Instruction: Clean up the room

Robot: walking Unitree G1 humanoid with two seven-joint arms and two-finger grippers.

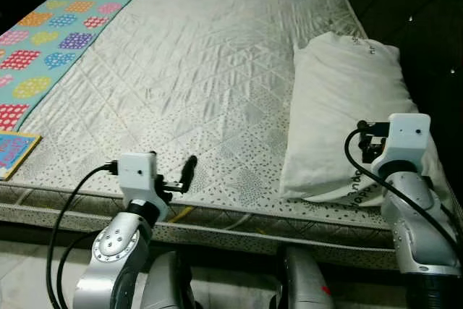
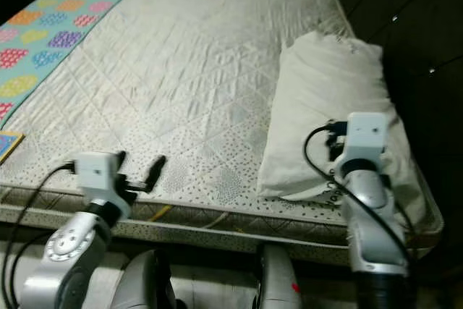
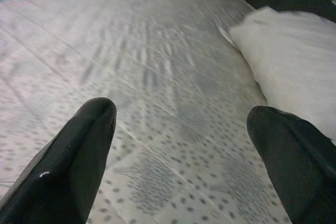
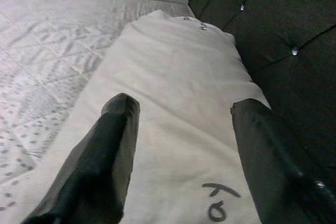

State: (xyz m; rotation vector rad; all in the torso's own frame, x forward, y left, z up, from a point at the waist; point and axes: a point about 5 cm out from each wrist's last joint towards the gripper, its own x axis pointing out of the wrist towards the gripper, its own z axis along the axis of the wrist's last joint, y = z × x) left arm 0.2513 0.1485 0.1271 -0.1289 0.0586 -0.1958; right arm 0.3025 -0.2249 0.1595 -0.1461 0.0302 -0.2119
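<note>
Plump white pillow on quilted, dotted mattress

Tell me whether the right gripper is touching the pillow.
Cannot tell. In the right wrist view the right gripper has its open fingers spread over the white pillow, but no view shows plain contact or a gap beneath them.
</note>
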